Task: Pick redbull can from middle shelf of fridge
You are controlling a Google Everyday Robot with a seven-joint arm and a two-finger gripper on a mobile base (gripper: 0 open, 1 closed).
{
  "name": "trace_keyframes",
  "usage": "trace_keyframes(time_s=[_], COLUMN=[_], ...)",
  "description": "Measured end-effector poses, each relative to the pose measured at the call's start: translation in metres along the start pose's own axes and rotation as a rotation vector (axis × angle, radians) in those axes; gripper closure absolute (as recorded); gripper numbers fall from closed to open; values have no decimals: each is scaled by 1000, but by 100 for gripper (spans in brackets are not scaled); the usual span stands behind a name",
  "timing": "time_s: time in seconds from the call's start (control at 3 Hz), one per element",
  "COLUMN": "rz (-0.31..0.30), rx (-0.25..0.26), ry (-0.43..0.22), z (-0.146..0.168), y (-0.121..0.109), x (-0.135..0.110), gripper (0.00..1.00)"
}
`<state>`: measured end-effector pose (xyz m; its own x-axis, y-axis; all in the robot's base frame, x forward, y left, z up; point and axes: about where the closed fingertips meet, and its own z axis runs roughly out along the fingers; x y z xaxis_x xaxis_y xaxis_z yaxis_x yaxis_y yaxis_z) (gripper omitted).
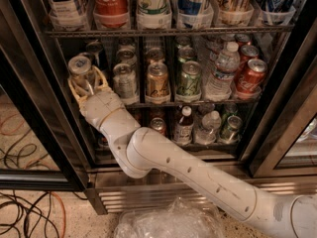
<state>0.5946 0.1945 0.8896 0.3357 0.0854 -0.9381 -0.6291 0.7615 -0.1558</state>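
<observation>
The redbull can [79,66], slim and silver with a pull-tab top, stands at the far left of the middle shelf [198,103] of the fridge [280,108]. My gripper [87,82] reaches up into the fridge from the lower right on a white arm. Its yellowish fingers [100,78] sit on either side of the can's lower body and are closed on it. The lower part of the can is hidden behind the fingers.
A wider silver-white can [124,78], a gold can [157,81], a green can [189,78], a water bottle [221,71] and red cans [250,76] share the shelf. Large cans stand above, small bottles below. The black door frame [34,113] is close on the left. Cables [25,212] and a plastic bag [168,222] lie on the floor.
</observation>
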Motion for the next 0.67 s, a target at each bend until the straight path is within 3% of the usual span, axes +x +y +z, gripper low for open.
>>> trace_keyframes(time_s=[0.67], rz=[-3], rx=[-154], ry=[74], z=[-27], y=[0], x=[-1], gripper=[100])
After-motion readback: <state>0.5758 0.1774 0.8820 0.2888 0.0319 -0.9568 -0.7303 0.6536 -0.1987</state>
